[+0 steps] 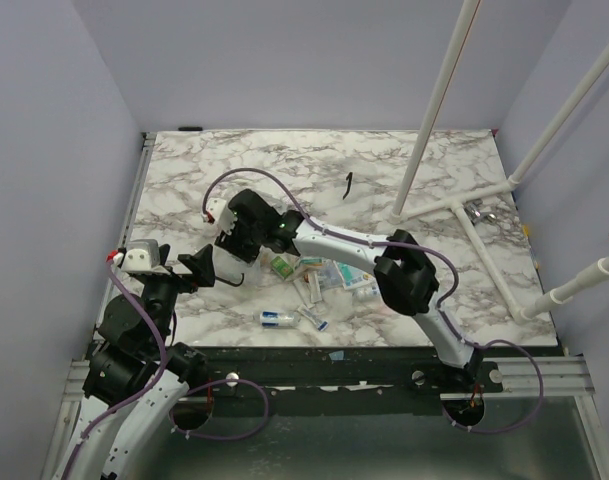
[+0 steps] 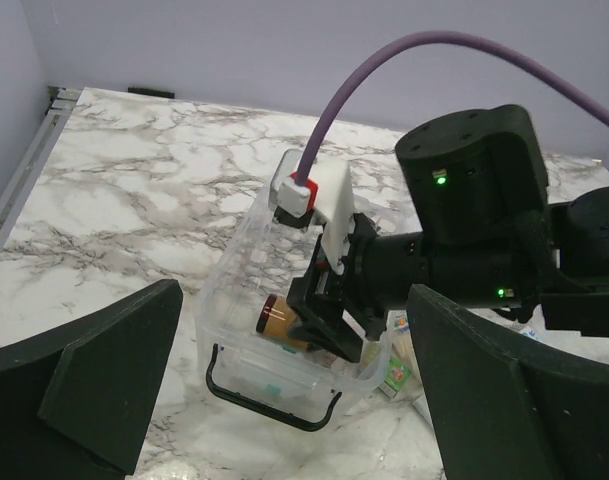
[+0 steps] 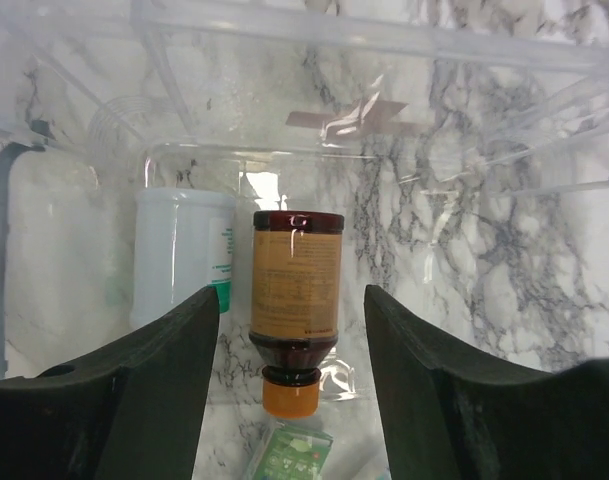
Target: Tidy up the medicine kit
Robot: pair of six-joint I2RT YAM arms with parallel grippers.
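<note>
A clear plastic box (image 2: 246,262) with a black handle (image 2: 272,405) stands on the marble table; it also shows in the top view (image 1: 216,212). A brown bottle (image 3: 295,285) with an orange cap lies on the box floor, and a white bottle (image 3: 180,256) lies beside it. My right gripper (image 3: 289,300) reaches into the box, open. Its fingers (image 3: 154,380) stand on either side of the brown bottle without touching it. My left gripper (image 2: 294,290) is open and empty. It hovers just in front of the box on its handle side (image 1: 206,270).
Several loose medicine packets (image 1: 319,275) and a small bottle (image 1: 277,318) lie right of the box. A green packet (image 2: 396,372) lies against the box's right wall. A small black item (image 1: 348,185) lies farther back. A white pipe frame (image 1: 434,110) rises at the right.
</note>
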